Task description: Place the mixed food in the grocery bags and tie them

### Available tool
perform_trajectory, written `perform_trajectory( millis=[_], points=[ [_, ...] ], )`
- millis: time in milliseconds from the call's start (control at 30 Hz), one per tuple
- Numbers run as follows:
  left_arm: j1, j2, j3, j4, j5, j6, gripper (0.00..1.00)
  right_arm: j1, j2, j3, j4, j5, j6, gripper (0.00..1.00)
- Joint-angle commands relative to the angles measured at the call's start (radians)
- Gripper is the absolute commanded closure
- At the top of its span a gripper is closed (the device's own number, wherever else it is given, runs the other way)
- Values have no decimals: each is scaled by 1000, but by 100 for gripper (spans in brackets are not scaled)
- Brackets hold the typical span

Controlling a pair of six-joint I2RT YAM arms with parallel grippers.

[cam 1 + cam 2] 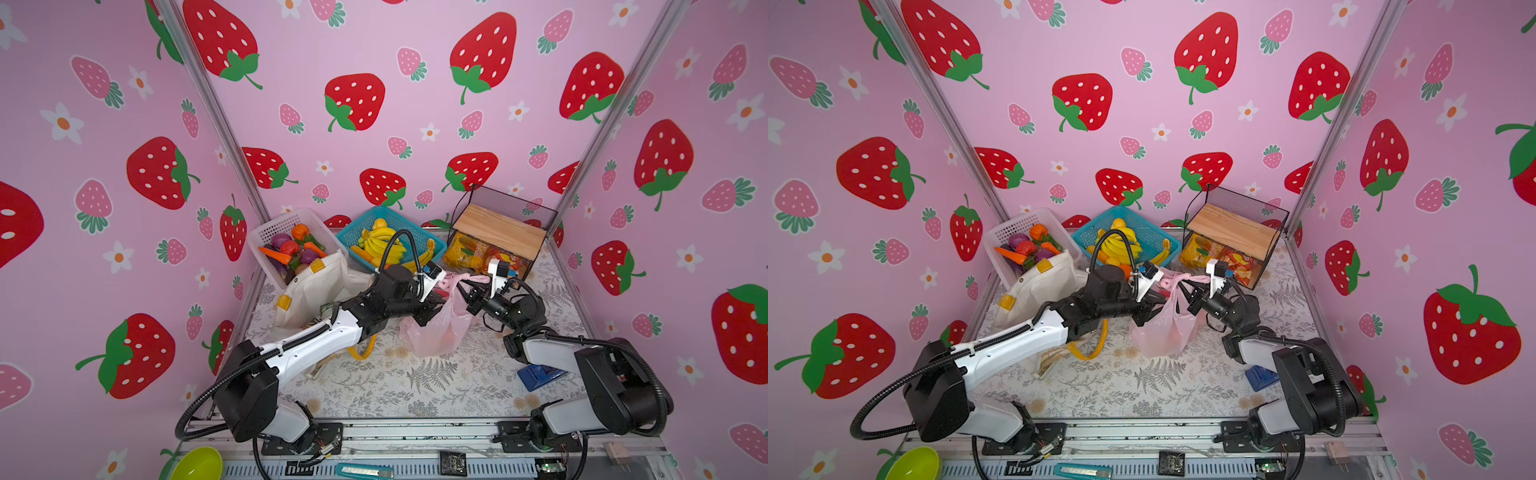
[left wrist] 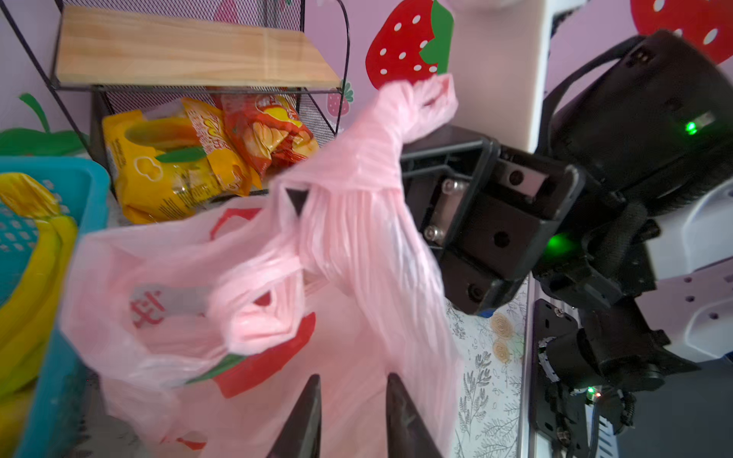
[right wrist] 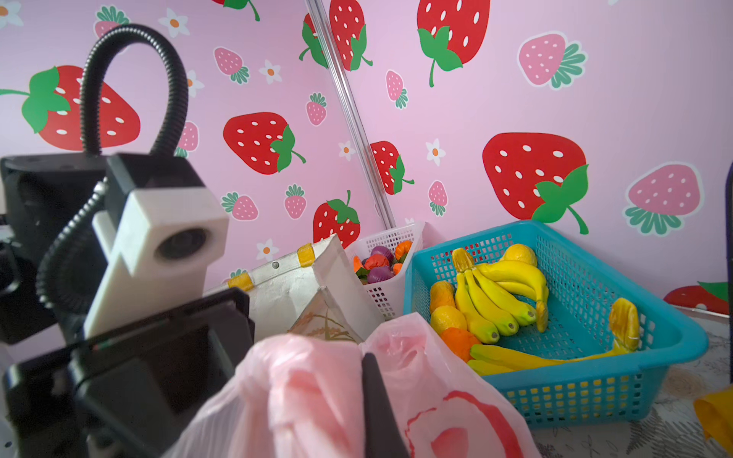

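While the pink plastic bag [image 1: 436, 332] stood near the middle of the worktop [image 1: 415, 386], my right fingers [image 3: 371, 396] were closed on its gathered handles, reaching in from 3 o'clock. The handles [image 1: 457, 277] were twisted into a pink rope at the bag's top, with one loose loop hanging beside it in the left wrist view. One dark tip of my right fingers poked out through the bunched film there. My left fingers [image 2: 307, 416] reached in from 9 o'clock and stood a little apart, holding nothing that I could make out; the bag's side lay just beyond them, and whether they touched it I could not tell. An orange shape [image 1: 448, 337] showed faintly through the film low in the bag. The white canvas tote [image 1: 316, 286] with yellow patches slumped open at 10 o'clock from the pink bag, its yellow handle [image 1: 362, 352] lying on the worktop under my left arm. A white basket [image 1: 286, 224] of toy vegetables sat at 11 o'clock, a blue basket [image 1: 353, 235] of bananas at 12, and a wire shelf [image 1: 498, 226] with snack packets [image 1: 469, 254] beneath its wooden board at 1 o'clock.
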Motion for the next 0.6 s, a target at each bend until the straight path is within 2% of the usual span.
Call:
perform_trajectory(
  millis=[0,133,200,300,433,567],
  points=[
    [-43,36,-13,174,-84,-87,71,7,14,22,189,33,113,100],
    [-63,73,-22,272,-125,-143,68,6,11,28,187,-6,136,100],
    [-61,61,-35,280,-139,-128,64,-1,1,22,169,-28,122,100],
    [-50,22,-65,263,-136,-58,55,-16,-7,9,178,-77,119,100],
    [-23,-37,-89,197,-66,96,44,-24,-9,15,183,-127,115,100],
    [-1,-102,-110,114,-41,254,39,-27,-10,29,176,-149,119,100]
  ],
)
